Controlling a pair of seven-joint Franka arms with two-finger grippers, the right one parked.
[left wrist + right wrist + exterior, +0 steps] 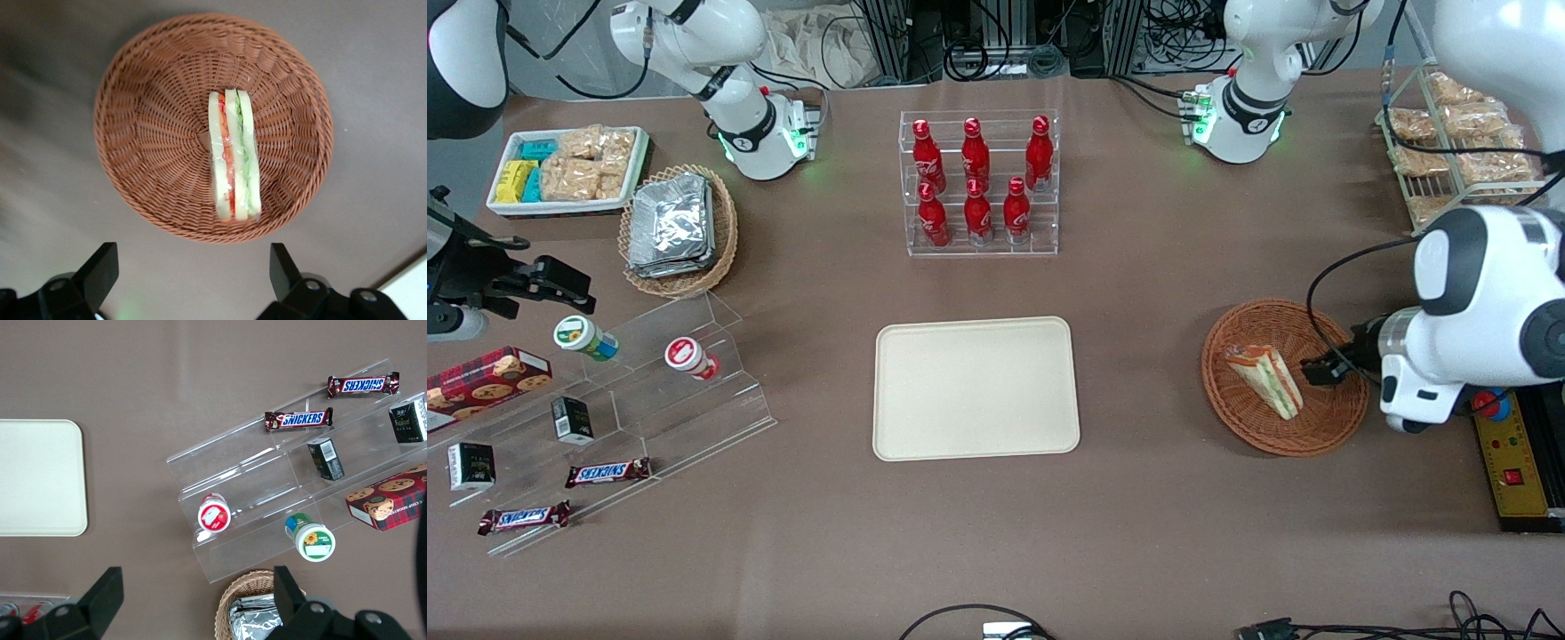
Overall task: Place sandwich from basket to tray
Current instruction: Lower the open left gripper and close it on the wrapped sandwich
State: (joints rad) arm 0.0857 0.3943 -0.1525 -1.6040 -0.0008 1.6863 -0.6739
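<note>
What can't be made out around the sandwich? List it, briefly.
- Front view: part of the basket rim is covered by the arm.
- Left wrist view: the sandwich shows only its layered edge; its broad faces are turned away.
- Neither view shows the hand's height above the basket.

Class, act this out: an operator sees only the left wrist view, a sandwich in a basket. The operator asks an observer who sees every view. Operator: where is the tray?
Observer: The tray lies flat at mid-table, apart from the basket, toward the parked arm's end.
Operator: Anything on it?
Observer: Nothing; its surface is bare.
Operator: Where is my gripper?
Observer: The gripper is open, over the basket, beside the sandwich, not touching it.
Operator: What stands past the tray?
Observer: A clear rack of red bottles, farther from the front camera.
</note>
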